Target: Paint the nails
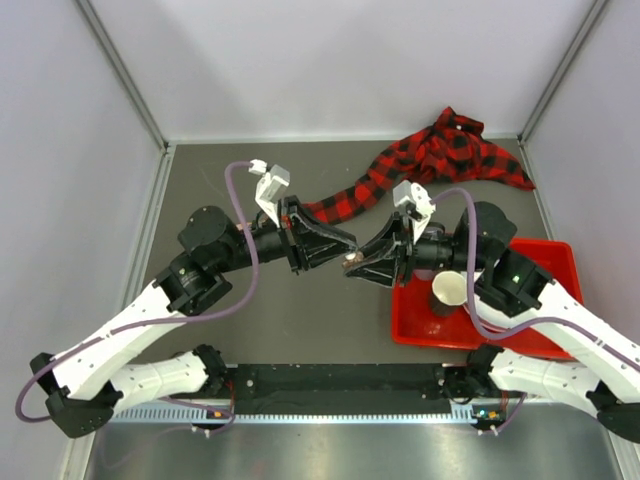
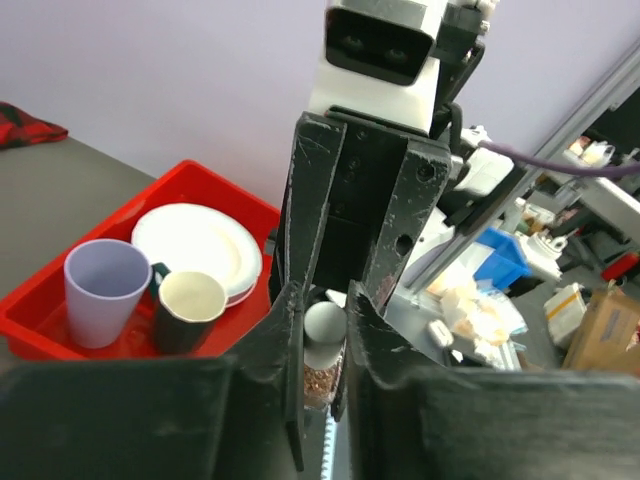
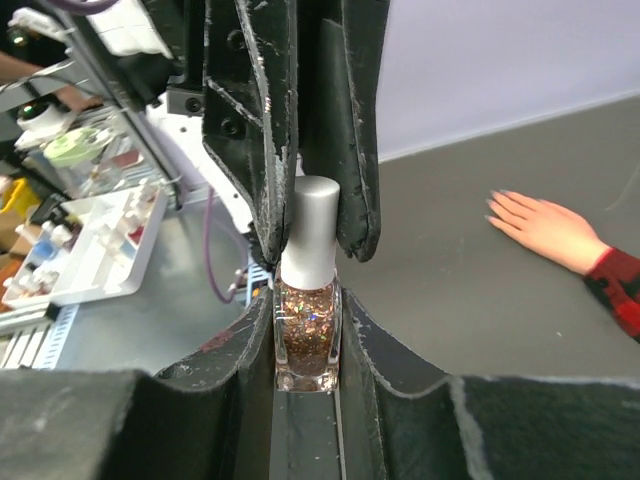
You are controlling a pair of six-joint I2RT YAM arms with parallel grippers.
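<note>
A small glass bottle of copper glitter polish with a white cap is held in the air by my right gripper over the table's middle. My right gripper is shut on the glass body. My left gripper is closing at the cap. In the top view the left gripper and right gripper meet tip to tip. The peach mannequin hand lies flat on the table, its tiny nails at the fingertips. Its plaid sleeve runs to the back right. In the top view the hand is hidden under the grippers.
A red tray sits front right under the right arm, also in the left wrist view. It holds a lilac cup, a dark cup and a white plate. The sleeve's plaid cloth is bunched at the back right corner.
</note>
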